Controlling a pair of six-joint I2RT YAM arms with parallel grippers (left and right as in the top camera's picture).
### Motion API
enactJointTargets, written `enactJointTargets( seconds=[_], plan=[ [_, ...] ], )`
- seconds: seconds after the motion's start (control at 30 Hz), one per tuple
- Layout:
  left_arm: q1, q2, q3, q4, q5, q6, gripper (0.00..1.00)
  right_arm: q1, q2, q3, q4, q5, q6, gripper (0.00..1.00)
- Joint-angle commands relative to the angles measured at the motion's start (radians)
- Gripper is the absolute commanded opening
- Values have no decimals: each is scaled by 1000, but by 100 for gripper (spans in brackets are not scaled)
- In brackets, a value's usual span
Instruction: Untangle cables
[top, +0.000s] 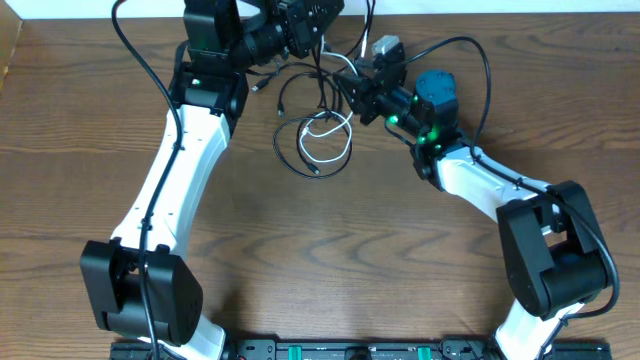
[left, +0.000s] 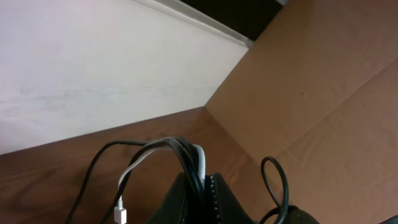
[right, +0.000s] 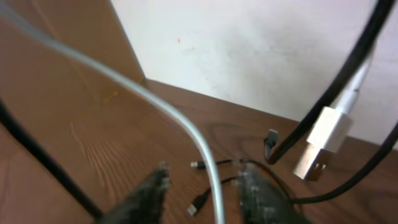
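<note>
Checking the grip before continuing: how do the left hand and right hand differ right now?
The left hand is shut; the right hand is open. The left hand pinches black and white cables; the right hand only has a white cable passing between its spread fingers. Both are at the tangle.

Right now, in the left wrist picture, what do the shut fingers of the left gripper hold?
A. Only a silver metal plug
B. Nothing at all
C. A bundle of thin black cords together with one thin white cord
C: the bundle of thin black cords and the thin white cord run together into the shut left gripper.
</note>
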Motion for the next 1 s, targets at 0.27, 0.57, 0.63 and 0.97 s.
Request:
enactJointTargets(
  seconds=[0.27, 0.57, 0.63, 0.97],
  plan=[
    [-4, -13, 4, 38, -6, -15, 36, -6, 3, 6, -27, 105, -2, 1],
    [10, -13, 4, 37, -6, 67, 55, -99, 3, 6, -93, 105, 88, 1],
    [22, -13, 4, 34, -9, 87, 56, -128, 3, 6, -121, 105, 129, 1],
    [104, -13, 4, -257, -366, 172, 68, -229, 3, 6, -218, 66, 221, 1]
  ],
)
